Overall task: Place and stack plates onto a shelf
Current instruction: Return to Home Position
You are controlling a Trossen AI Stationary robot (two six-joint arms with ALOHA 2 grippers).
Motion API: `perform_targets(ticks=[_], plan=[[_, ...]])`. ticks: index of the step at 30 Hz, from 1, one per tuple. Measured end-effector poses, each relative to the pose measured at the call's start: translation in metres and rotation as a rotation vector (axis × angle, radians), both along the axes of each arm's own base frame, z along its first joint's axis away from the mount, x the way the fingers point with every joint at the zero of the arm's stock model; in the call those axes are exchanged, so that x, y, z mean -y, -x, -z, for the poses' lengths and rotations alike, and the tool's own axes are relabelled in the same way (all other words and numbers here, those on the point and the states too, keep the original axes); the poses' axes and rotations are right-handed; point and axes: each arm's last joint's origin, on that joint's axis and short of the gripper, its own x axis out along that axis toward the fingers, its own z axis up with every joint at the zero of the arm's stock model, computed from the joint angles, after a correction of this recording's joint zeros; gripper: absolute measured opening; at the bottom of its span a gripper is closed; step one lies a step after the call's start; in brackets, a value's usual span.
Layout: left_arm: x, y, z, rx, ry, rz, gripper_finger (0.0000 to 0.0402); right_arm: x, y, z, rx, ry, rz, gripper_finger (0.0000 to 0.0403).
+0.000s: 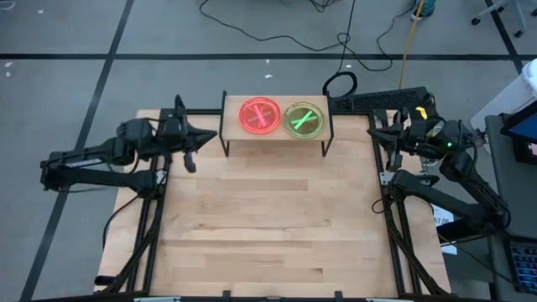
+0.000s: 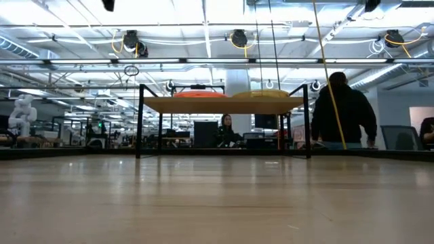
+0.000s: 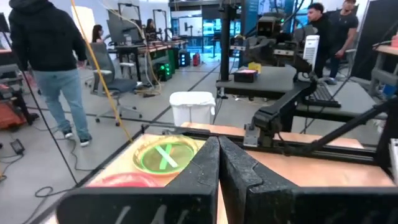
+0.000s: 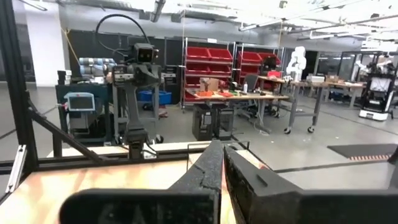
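The shelf [image 1: 275,132], a small light-wood board on thin black legs, stands at the table's far edge. A neon pink plate [image 1: 260,116] rests flat on its left half and a neon green plate [image 1: 304,119] on its right half, each with a stick-like mark inside. From table height the two plates [image 2: 200,94] [image 2: 261,94] lie side by side on the board. My left gripper [image 1: 214,134] hangs shut just left of the shelf, pointing level toward it, holding nothing. My right gripper [image 1: 372,132] hangs shut to the right of the shelf, also holding nothing.
The wooden tabletop [image 1: 268,218] lies bare in front of the shelf. Black frame rails [image 1: 388,210] run along both table sides. Cables [image 1: 340,84] lie on the floor behind the shelf. A person in a dark hoodie [image 2: 346,108] stands beyond the far edge.
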Motion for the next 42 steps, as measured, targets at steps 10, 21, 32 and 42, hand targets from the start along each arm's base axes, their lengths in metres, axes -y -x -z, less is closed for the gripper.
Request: perform_targets(ticks=[10,21,32,42], plan=[[0.013,0.041,0.033,0.071,0.008,0.045,0.0003,-0.008,0.010,0.053,0.052,-0.016,-0.008,0.0000],[0.020,0.059,0.092,0.130,0.020,0.101,0.0001,-0.002,0.000,0.092,0.062,-0.068,-0.047,0.0000],[0.024,0.049,0.139,0.155,0.031,0.148,0.0001,0.015,-0.022,0.150,0.117,-0.084,-0.058,0.0000],[0.026,0.044,0.171,0.161,0.036,0.174,0.0001,0.016,-0.023,0.155,0.150,-0.108,-0.067,0.0000]])
